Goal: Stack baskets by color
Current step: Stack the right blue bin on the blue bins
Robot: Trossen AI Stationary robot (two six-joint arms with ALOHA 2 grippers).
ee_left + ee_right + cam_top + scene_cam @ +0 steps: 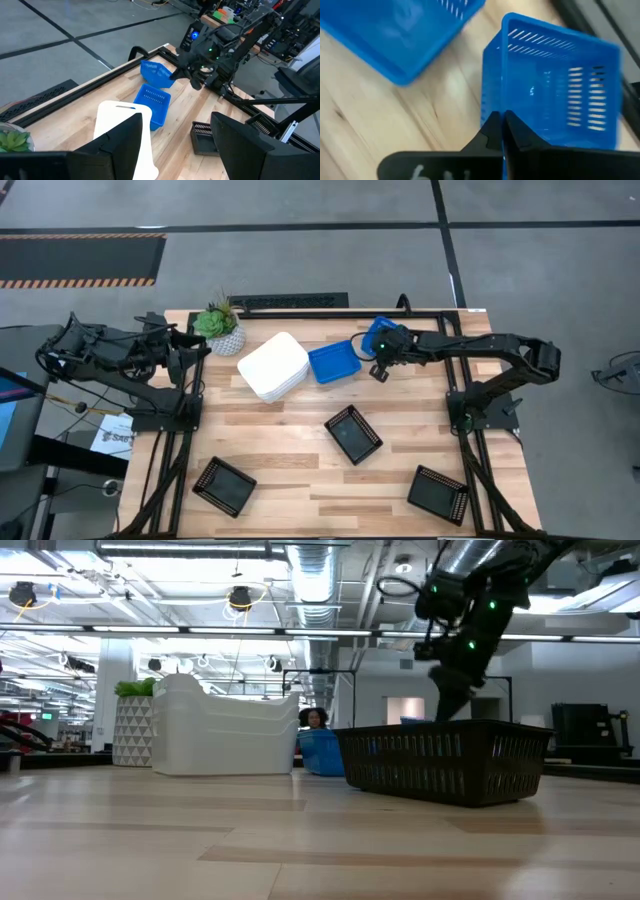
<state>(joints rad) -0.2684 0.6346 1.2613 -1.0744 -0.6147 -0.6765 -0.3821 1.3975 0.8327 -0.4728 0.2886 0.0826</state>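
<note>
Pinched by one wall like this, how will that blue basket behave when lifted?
Probably light: the blue basket is thin, slotted plastic. With the right gripper shut on one wall only, it will likely hang tilted, and that wall may flex.

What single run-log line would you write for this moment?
right gripper: shut on tilted blue basket rim | left gripper: open, waiting by plant | white stack: done | black baskets: scattered

- My right gripper (378,352) sits upper centre-right of the high view, clamped on the wall of a tilted basket (381,329).
- A second basket (334,363) lies just left of it.
- The stacked baskets (274,366) stand left again, touching that second basket.
- The plant (220,328) is upper left.
- Three separate baskets occupy the lower half: centre (353,434), lower left (224,485), lower right (439,494).
</note>
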